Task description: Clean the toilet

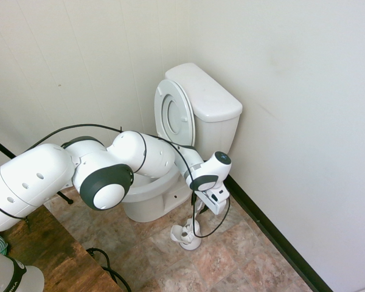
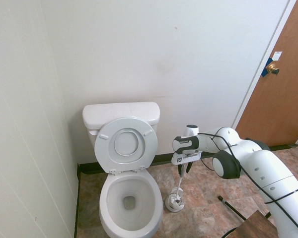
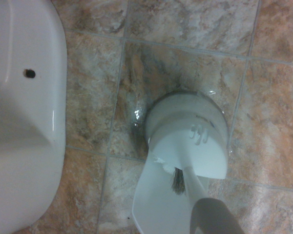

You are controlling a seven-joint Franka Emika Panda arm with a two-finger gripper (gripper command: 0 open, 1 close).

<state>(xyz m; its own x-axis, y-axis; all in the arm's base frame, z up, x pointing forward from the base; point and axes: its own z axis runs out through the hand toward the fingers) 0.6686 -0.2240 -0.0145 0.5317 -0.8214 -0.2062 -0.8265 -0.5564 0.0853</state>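
A small bathroom corner with pale walls, a dark baseboard and mottled brown floor tiles [image 2: 208, 208] holds the scene. The toilet [image 2: 126, 193] stands at the lower left of the second exterior view, tank against the wall, its ring seat and lid [image 2: 126, 145] tipped up against the tank so the bowl lies open. In the first exterior view the toilet sits at centre, partly hidden behind the arm. It is heavy, rigid glazed ceramic fixed to the floor, not something to lift or grasp; its surface looks slick and hard, so it will likely be worked over with a tool rather than held. That tool, a toilet brush [image 2: 180, 183], stands in its small white holder [image 2: 175, 202] on the floor just right of the bowl's base, its thin handle rising nearly upright. The handle's upper end seems the sensible place to take hold, being stiff and light, though slim enough to slip. The gripper [image 2: 183, 170] hangs pointing down right at the top of that handle, right of the toilet and about level with the bowl rim; whether its fingers are spread or already pinching the handle I cannot tell. The wrist view shows the holder [image 3: 188, 141] from above with bristles peeking out, and the toilet's base [image 3: 24, 122] at the left edge.
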